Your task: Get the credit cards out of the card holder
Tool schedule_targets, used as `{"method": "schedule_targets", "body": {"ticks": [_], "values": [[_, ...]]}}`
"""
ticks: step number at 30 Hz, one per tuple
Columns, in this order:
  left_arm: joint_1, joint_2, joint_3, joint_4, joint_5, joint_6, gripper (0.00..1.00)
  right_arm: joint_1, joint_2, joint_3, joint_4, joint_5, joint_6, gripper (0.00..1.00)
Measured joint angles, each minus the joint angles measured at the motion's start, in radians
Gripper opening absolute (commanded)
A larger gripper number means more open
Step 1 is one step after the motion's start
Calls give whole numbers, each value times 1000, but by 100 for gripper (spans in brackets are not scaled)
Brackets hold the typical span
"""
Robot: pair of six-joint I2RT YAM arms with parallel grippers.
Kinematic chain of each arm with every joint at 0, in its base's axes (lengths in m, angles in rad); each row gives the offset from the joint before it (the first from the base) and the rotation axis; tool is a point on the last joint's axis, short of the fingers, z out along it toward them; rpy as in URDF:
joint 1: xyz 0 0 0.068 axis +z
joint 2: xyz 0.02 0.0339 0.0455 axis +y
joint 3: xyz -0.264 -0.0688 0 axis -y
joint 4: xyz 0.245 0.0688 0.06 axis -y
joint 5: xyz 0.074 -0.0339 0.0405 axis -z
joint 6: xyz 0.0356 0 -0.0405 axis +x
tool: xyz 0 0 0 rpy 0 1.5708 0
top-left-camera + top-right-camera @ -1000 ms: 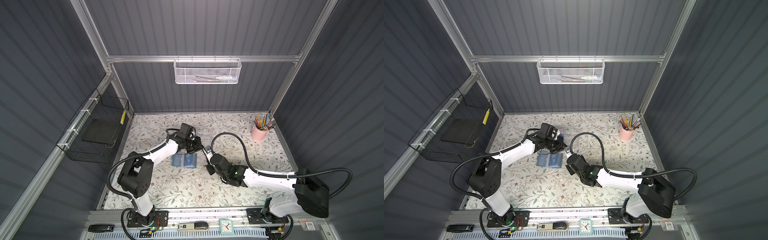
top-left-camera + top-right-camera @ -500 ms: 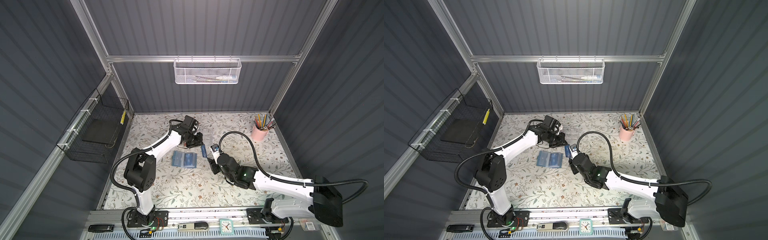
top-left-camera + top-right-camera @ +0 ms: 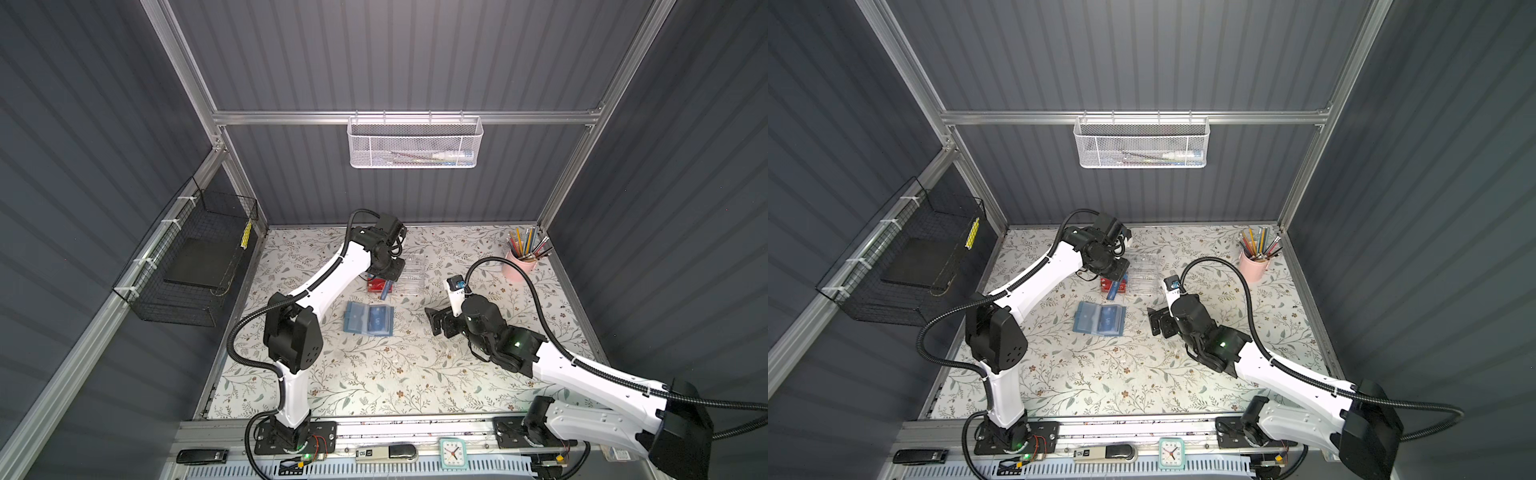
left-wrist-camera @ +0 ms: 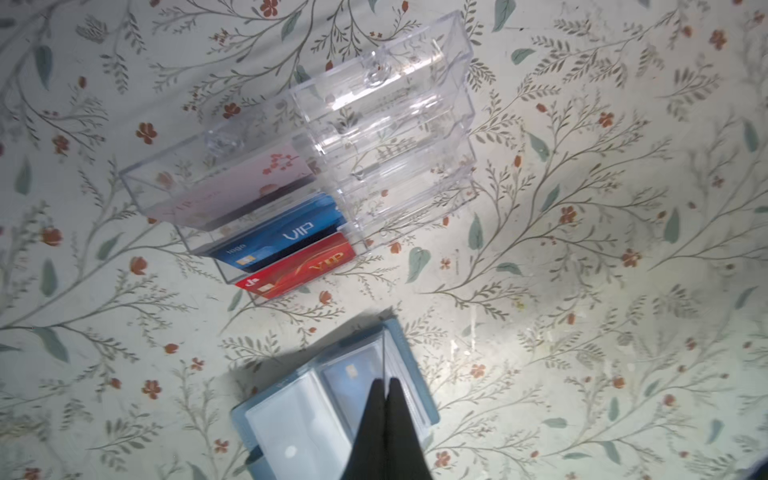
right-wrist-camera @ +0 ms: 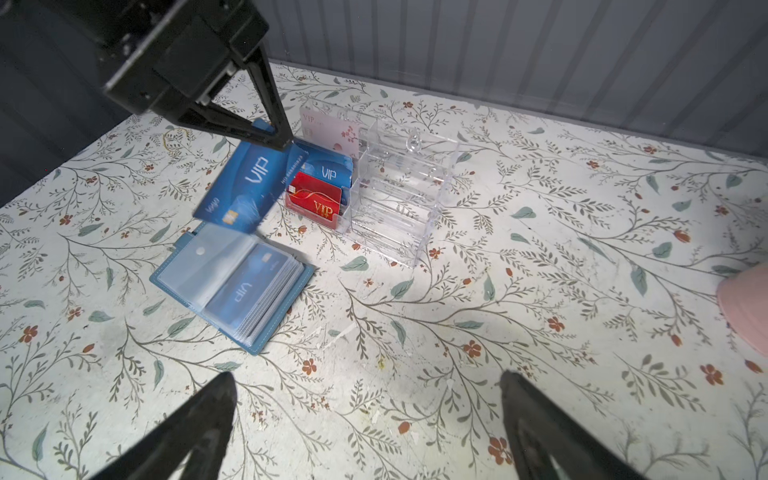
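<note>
The slate-blue card holder point(image 3: 356, 318) point(image 3: 1086, 318) lies open on the floral mat, with a blue credit card point(image 5: 245, 286) inside its clear sleeve. My left gripper point(image 5: 282, 143) point(image 3: 386, 276) hangs above the front of the clear acrylic box, shut on one corner of another blue credit card point(image 5: 245, 183) that dangles below it. In the left wrist view that gripper point(image 4: 385, 381) shows its fingers pressed together, with the card only a thin edge. My right gripper point(image 5: 365, 376) point(image 3: 440, 322) stands wide open and empty over bare mat, to the right of the holder point(image 5: 183, 266).
The clear acrylic box point(image 3: 413, 270) point(image 4: 395, 124) holds a pink-white card point(image 4: 249, 183), a blue card point(image 4: 282, 232) and a red VIP card point(image 4: 299, 266). A pink pencil cup point(image 3: 519, 266) stands back right. A black wire basket point(image 3: 199, 266) hangs on the left wall.
My right gripper has opened wide and drawn back to the right. The left gripper has moved from beside the holder back to the acrylic box, carrying the blue card.
</note>
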Motion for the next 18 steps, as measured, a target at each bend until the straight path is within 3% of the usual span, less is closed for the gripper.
{"method": "schedule_targets", "body": {"ticks": [9,18], "values": [[-6,14,114,-44,-90,349,0,-92,3,15,-14,-142,7,99],[-5,23,109,-41,-131,674,0,-186,68,101,5,-264,6,99]]}}
